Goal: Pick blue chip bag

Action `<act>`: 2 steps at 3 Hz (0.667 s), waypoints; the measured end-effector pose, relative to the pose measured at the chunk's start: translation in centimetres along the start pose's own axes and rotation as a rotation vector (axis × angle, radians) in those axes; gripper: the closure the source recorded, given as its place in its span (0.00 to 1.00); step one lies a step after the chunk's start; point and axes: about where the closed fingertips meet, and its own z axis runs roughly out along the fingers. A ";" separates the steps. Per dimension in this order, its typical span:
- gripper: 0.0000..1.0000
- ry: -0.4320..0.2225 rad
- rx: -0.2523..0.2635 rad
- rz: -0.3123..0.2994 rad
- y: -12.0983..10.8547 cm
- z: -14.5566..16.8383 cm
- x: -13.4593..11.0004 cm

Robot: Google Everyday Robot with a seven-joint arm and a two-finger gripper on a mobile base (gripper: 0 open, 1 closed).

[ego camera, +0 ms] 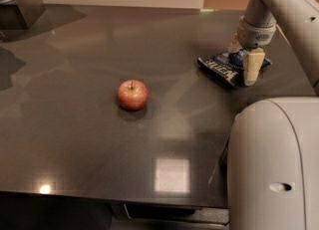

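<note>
1. The dark, glossy table (89,45) fills most of the view, and a square patch of light (172,174) reflects off it near the front edge.
2. The blue chip bag (218,67) lies flat on the table's far right part, close to the right edge. Its white lettering faces up and it is turned a little askew.
3. The gripper (242,64) is down right over the bag's right end, hanging from the pale grey arm (276,0) that comes in from the top right corner.
4. The pincer is spread. One cream finger (251,67) stands on the near side of the bag and the other (234,44) on the far side, with the crinkled blue end in the gap. I can't make out whether either finger presses on the bag. The bag rests on the table.
5. A red apple (132,94) sits upright with its stem up, near the middle of the table and well apart from the bag, off to its left and nearer the front.
6. The robot's white rounded body (274,169) bulks up in the lower right and covers that corner of the table.
7. A dark block (25,10) stands at the far left corner.
</note>
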 end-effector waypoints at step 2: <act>0.63 0.001 -0.007 0.004 0.6 -0.6 0.5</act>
